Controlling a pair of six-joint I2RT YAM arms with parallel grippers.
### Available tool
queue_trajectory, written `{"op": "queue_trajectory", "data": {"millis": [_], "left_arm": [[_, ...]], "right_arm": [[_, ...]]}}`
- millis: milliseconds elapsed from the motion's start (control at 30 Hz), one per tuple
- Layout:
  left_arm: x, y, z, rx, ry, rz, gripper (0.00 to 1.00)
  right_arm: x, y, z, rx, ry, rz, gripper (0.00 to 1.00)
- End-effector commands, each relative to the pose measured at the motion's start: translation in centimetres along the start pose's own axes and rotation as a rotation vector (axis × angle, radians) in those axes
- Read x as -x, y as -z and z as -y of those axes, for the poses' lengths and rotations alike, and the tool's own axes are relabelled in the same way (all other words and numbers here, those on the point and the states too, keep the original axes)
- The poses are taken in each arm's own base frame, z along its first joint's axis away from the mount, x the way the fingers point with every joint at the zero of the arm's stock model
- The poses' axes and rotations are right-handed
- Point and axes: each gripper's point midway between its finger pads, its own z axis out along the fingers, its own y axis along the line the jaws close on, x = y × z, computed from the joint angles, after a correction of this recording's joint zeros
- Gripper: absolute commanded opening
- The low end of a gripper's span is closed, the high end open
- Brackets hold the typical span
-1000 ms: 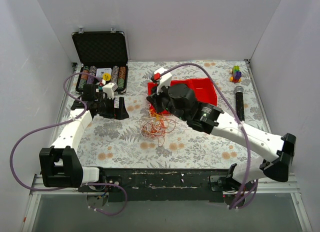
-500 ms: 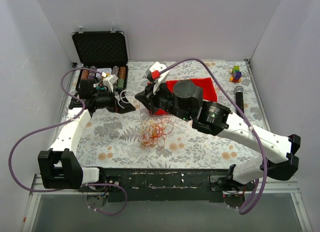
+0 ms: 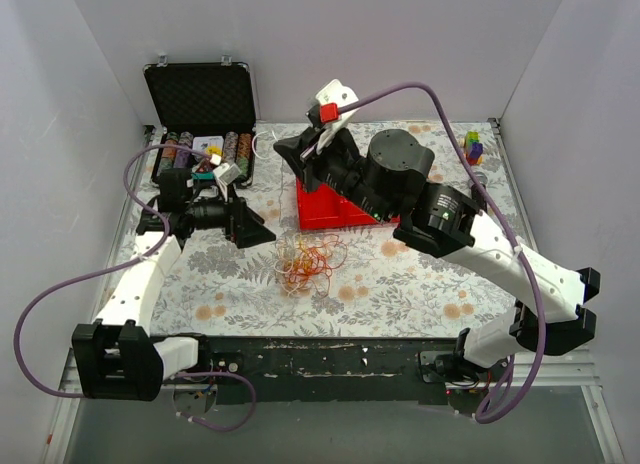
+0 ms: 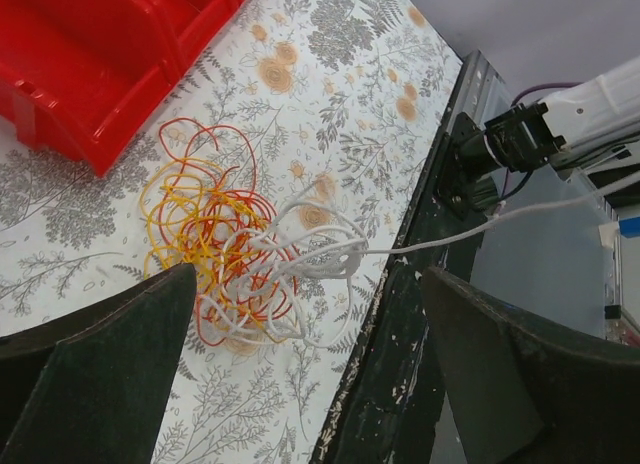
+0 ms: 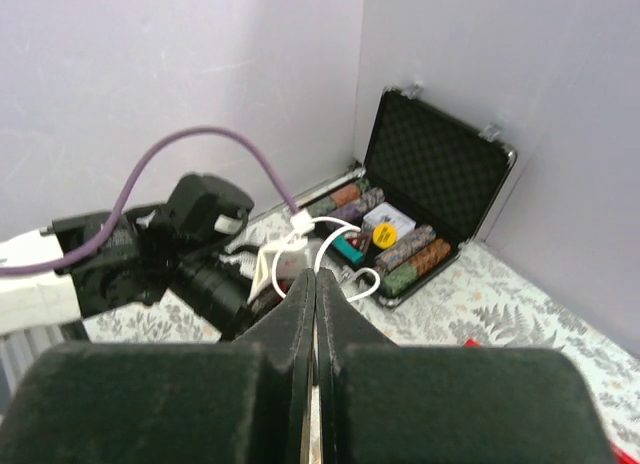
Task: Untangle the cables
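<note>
The right gripper [image 5: 313, 274] is clenched. In its wrist view thin white loops come out just at the tips, so we judge that it pinches the white cable [image 4: 440, 242]. One second ago this gripper was already raised, well above the heap. Now, in the top view, it stands raised [image 3: 290, 149] at 12 o'clock from the heap, over the far part of the table [image 3: 420, 284]. The left gripper [image 4: 308, 274] is released, with the fingers [image 4: 120, 364] wide apart and nothing between them. It has moved closer, and now it waits [image 3: 252, 229] at about 10 o'clock from the heap, near it but not touching it. The cables [image 3: 305, 264] lie in the middle of the table, and the heap has stayed in about the same place since then. In the left wrist view the red and orange-yellow wires are still in one curly knot [image 4: 215, 234]. The white loops lie on its side, and one white strand goes out straight and tight to the picture edge. We think this strand is the one being pulled up, but we cannot follow it to the fingers. For the task this means the pull has only begun: the white wire is stretched, not free, and the heap stays in place. The red bin [image 3: 325, 212] at 1 o'clock from the heap is now partly hidden by the right arm. The open case [image 3: 200, 96] stands at 11 o'clock. In our judgement the empty left gripper should next hold the coloured knot down.
</note>
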Motion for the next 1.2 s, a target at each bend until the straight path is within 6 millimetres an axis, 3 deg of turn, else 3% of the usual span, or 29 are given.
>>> {"op": "queue_trajectory", "data": {"millis": [0,133,233,333,400,467,533,600,933,1067,1167], "left_arm": [[-1.3,-1.4,2.2,-0.072,-0.131,-0.048,0.97],[-2.4,-3.4,1.5,0.011,-0.243,-0.058,0.98],[-2.7,-4.2,-0.2,0.058,-0.218,-0.054,0.98],[-4.2,-5.0,-1.1,0.072,-0.209,-0.097,0.98],[-5.2,-5.7,-1.7,0.109,-0.234,-0.115,0.93],[-5.6,-6.2,-2.4,0.124,-0.220,-0.118,0.72],[-5.8,-6.7,-2.4,0.105,-0.202,-0.126,0.29],[-5.9,-7.2,-2.2,0.096,-0.196,-0.128,0.09],[-9.1,-5.8,-2.9,0.168,-0.192,-0.174,0.13],[-10.1,-4.9,-6.1,0.346,-0.180,-0.189,0.10],[-10.4,-4.3,-7.7,0.434,-0.172,-0.205,0.09]], "right_arm": [[5.9,0.8,1.6,-0.062,0.031,0.143,0.01],[7.9,0.8,1.8,-0.070,0.044,0.168,0.01],[8.4,1.0,1.9,-0.075,0.041,0.179,0.01],[9.6,1.8,2.8,-0.111,0.041,0.219,0.01],[10.6,2.4,3.1,-0.119,0.040,0.250,0.01],[11.2,2.6,3.2,-0.122,0.036,0.263,0.01],[11.5,2.7,3.3,-0.125,0.034,0.267,0.01],[11.7,3.0,3.7,-0.142,0.042,0.273,0.01],[16.7,7.8,8.2,-0.344,0.105,0.378,0.01],[19.6,10.4,9.7,-0.408,0.126,0.440,0.01],[20.5,12.0,10.9,-0.462,0.131,0.460,0.01]]}}
